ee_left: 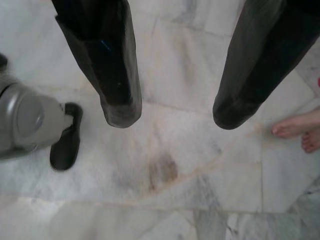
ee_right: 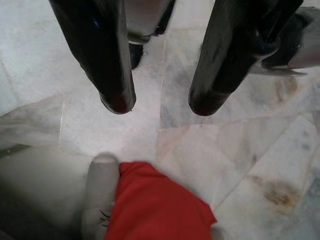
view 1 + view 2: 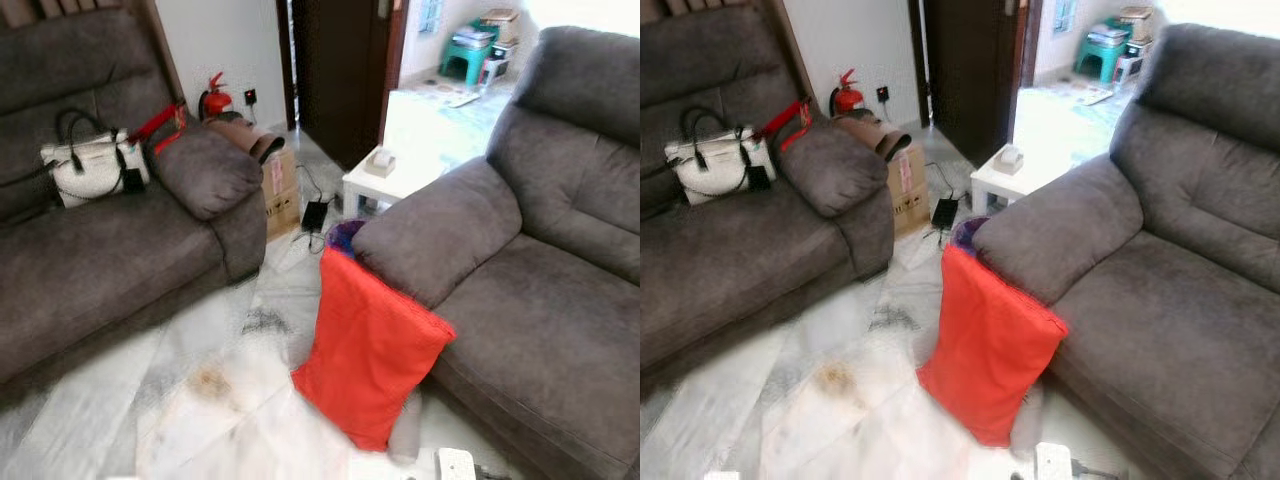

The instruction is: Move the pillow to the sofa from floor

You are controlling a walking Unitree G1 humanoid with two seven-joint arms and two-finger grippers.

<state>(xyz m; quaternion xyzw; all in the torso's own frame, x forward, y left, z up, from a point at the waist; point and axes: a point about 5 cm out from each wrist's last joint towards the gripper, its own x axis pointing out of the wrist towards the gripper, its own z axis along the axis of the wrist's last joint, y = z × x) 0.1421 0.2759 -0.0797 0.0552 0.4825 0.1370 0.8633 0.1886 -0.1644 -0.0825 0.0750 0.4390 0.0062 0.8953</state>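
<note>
A red pillow (image 3: pixel 370 345) stands on the marble floor, leaning against the armrest of the grey sofa (image 3: pixel 545 330) on the right. Its corner (image 2: pixel 155 205) lies below my right gripper (image 2: pixel 164 101), which hangs open above the floor with nothing between its fingers. My left gripper (image 1: pixel 177 114) is also open and empty, over bare stained marble. Neither gripper touches the pillow.
A second grey sofa (image 3: pixel 90 260) on the left carries a white handbag (image 3: pixel 90 165). Between the sofas are a cardboard box (image 3: pixel 282 190) and a white side table (image 3: pixel 385 180). A grey roll (image 3: pixel 405 430) lies by the pillow. A person's bare foot (image 1: pixel 297 127) is nearby.
</note>
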